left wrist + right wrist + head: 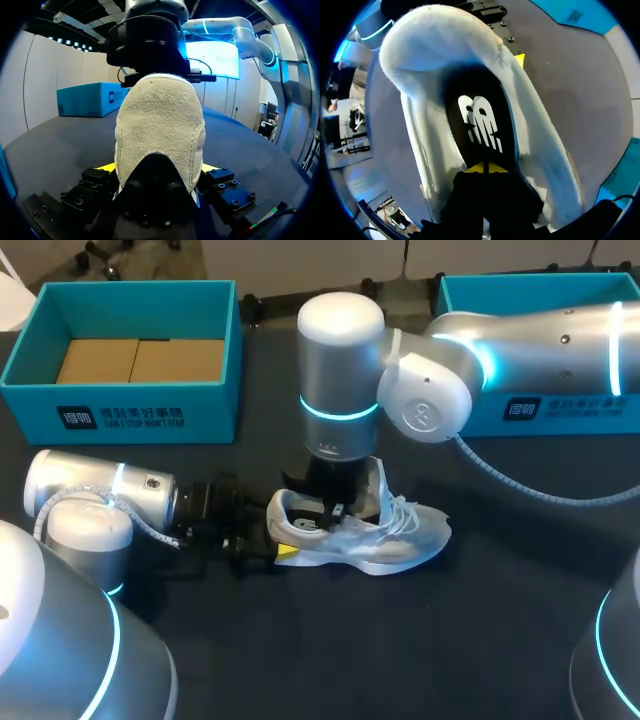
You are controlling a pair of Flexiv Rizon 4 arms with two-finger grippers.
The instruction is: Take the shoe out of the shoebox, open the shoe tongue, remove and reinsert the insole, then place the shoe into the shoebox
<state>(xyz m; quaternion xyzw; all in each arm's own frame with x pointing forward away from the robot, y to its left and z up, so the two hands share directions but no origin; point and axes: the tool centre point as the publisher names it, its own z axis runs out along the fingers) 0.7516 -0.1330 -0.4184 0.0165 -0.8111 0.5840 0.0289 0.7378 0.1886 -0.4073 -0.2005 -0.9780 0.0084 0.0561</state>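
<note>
A white sneaker [395, 538] lies on the dark table, toe to the right, its tongue pulled up. From the left, my left gripper [278, 542] has its fingers on both sides of the heel. In the left wrist view the heel [160, 125] fills the gap, with a yellow tip touching it on each side. My right gripper [335, 508] reaches down from above into the shoe's mouth. The right wrist view shows the yellow tips of that gripper [484, 168] shut together, resting on the black insole [480, 115] inside the shoe; I cannot tell if they pinch it.
An open teal shoebox [130, 412] with brown cardboard inside stands at the back left. A second teal box [560, 412] stands at the back right, behind my right arm. Bare dark table lies in front of the shoe.
</note>
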